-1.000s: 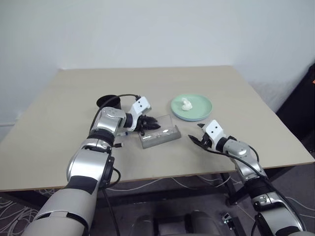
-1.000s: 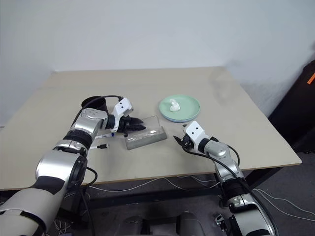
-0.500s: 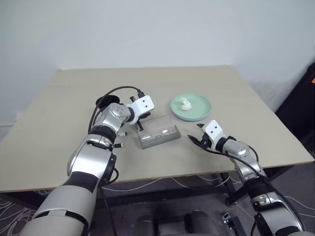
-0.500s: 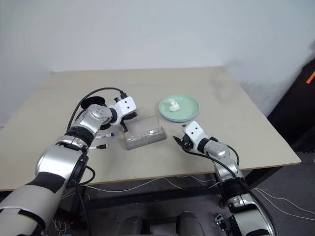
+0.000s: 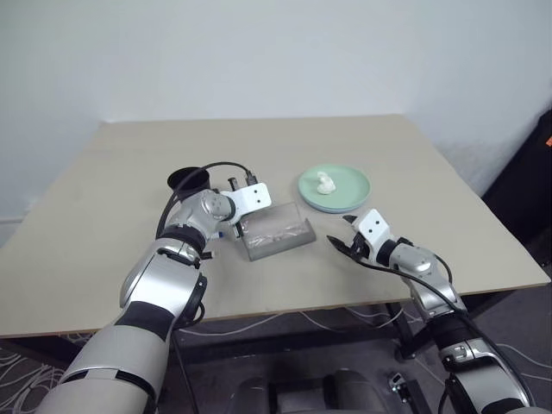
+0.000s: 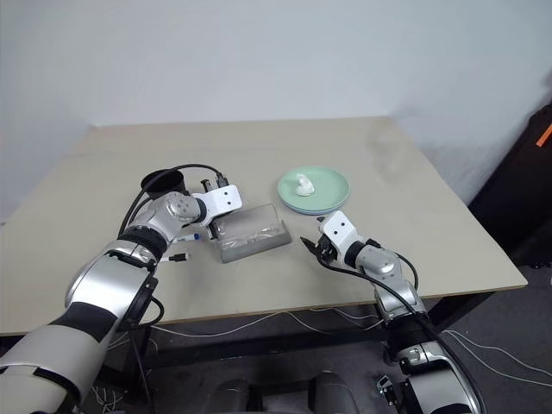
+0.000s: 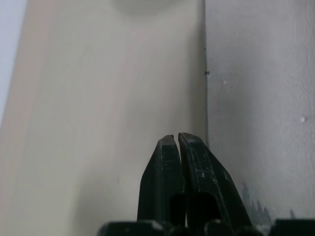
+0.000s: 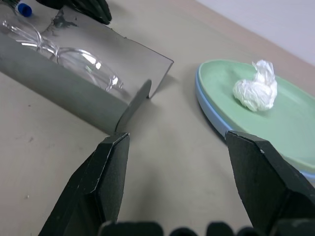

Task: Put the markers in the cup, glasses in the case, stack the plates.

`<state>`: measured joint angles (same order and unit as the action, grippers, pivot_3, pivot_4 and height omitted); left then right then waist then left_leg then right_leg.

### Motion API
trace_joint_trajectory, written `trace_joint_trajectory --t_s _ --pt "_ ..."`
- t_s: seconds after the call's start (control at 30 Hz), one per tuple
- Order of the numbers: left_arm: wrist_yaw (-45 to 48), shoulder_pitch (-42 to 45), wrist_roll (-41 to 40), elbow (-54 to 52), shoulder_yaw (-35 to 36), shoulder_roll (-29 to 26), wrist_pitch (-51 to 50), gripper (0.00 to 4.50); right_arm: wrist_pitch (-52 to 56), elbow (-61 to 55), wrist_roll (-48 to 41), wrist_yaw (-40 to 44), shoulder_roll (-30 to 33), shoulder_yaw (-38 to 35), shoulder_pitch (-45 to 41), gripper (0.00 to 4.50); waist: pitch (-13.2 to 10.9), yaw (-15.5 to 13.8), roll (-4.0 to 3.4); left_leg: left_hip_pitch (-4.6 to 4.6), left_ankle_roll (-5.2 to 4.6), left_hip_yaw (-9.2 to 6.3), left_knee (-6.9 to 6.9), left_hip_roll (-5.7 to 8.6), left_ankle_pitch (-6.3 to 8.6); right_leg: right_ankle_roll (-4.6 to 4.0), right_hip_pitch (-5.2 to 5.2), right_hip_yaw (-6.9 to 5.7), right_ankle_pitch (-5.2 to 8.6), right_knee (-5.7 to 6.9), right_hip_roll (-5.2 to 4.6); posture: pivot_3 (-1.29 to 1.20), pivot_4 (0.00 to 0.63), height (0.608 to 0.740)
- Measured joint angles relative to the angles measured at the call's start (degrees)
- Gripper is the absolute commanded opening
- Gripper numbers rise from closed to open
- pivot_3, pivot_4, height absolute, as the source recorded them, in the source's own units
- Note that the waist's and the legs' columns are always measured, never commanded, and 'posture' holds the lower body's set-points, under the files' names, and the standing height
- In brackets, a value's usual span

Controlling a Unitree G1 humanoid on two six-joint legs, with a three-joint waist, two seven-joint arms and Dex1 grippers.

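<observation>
The grey case [image 5: 278, 233] lies open mid-table, its lid [image 8: 106, 42] raised, with the clear glasses [image 8: 74, 55] inside. My left gripper [image 7: 175, 138] is shut on nothing, tips low against the case's outer wall [image 7: 256, 98] on the side toward the black cup [image 5: 191, 179]. Two markers [image 6: 186, 236] [image 6: 176, 257] lie on the table beside that arm; a blue cap [image 8: 23, 9] shows past the case. The mint green plate [image 5: 345, 185] sits on the light blue one. My right gripper [image 5: 339, 242] hovers open between the case and the plates, holding nothing.
A crumpled white paper wad [image 8: 255, 89] rests on the green plate. The tan table [image 5: 388, 147] has bare room at the back and along both sides. Cables trail from my left wrist over the cup area.
My left gripper has shut, rolled over and dropped from above the case's end to beside its outer wall. The right arm has not moved.
</observation>
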<state>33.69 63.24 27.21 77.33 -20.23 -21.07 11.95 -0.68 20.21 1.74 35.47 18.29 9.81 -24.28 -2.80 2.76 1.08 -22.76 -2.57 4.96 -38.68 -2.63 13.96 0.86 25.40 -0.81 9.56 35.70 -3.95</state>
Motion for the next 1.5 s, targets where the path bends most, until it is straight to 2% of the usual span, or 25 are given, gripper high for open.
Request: trace_joint_trajectory --t_s 0.27,0.47,0.63,0.8,1.03,1.23,1.5 --pt "13.9 -0.2 -12.2 -0.1 12.5 0.6 -8.2 0.01 0.1 -0.1 0.0 -0.1 -0.7 0.0 0.0 3.37 0.0 0.0 0.02 -0.05 -0.01 -0.03 -0.01 0.02 0.00 0.00 0.00 -0.04 0.01 -0.03 -0.02 0.00 0.000 0.740" --pt "26.8 -0.6 -16.7 -2.8 15.0 0.2 -9.6 0.01 0.1 0.0 0.0 -0.1 -1.0 0.0 0.0 3.37 0.0 0.0 0.03 -0.02 -0.01 -0.03 -0.03 0.03 0.00 -0.01 -0.04 -0.03 0.01 -0.02 -0.02 0.00 0.000 0.740" --pt "25.9 -1.7 -18.4 -3.3 16.3 0.6 -9.5 0.01 -0.1 0.7 0.0 0.3 -1.2 0.1 -0.3 3.37 0.0 0.0 0.05 -0.01 -0.02 -0.05 -0.06 0.00 -0.01 -0.01 -0.02 -0.02 0.00 0.04 0.01 0.00 0.000 0.740" --pt "23.4 -1.6 -18.1 -3.5 16.1 0.2 -8.1 0.01 -0.2 1.4 0.0 0.6 -1.6 0.1 -1.1 3.37 0.0 0.0 0.05 -0.02 -0.02 -0.03 -0.06 0.01 -0.01 0.00 -0.03 -0.02 -0.01 0.03 0.00 0.00 0.000 0.740" --pt "38.3 -2.8 -21.3 -8.0 16.1 1.2 -10.9 0.01 -0.4 1.5 0.1 0.6 -1.7 0.1 -1.7 3.37 0.0 0.0 0.05 -0.05 -0.02 -0.03 -0.06 0.01 -0.01 -0.01 -0.02 -0.02 0.00 0.00 0.00 0.00 0.000 0.740" --pt "49.9 -8.8 -22.8 -16.5 13.5 0.9 -15.2 0.01 -0.4 1.5 0.1 0.5 -1.6 0.1 -1.6 3.37 0.0 0.4 0.04 -0.01 -0.02 -0.04 -0.07 -0.02 -0.01 -0.13 -0.02 0.01 0.06 0.07 0.03 0.00 0.000 0.740" --pt "49.4 -12.7 -21.2 -24.9 8.5 -1.9 -12.9 0.01 -0.4 1.6 0.1 0.5 -1.6 0.1 -1.7 3.37 0.0 0.3 0.05 0.05 -0.03 -0.05 -0.12 -0.02 -0.01 -0.15 -0.10 0.01 0.07 0.09 0.00 0.00 0.000 0.740"
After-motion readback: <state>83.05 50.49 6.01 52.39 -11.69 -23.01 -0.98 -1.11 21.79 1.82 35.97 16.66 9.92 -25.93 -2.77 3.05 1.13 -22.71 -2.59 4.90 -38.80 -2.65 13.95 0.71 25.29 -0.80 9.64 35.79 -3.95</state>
